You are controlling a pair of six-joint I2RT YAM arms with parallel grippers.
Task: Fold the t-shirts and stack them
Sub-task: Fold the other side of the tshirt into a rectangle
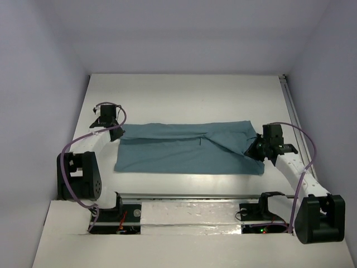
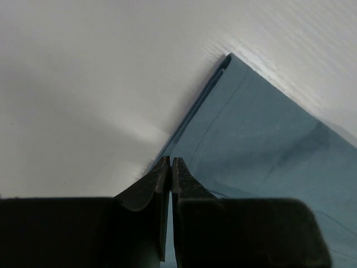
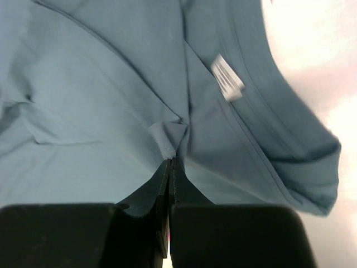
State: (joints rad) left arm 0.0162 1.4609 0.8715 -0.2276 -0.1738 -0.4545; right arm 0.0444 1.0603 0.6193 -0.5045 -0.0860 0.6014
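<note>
With left gripper and right gripper both pinched shut on the teal t-shirt, lift evenly, keep cloth taut, lay fold squarely.

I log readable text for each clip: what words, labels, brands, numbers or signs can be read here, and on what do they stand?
White neck label inside the collar of the teal t-shirt: faint grey marks only, too blurred to read.
Nothing else: no other word, number, brand or sign shows in any of the three views.
</note>
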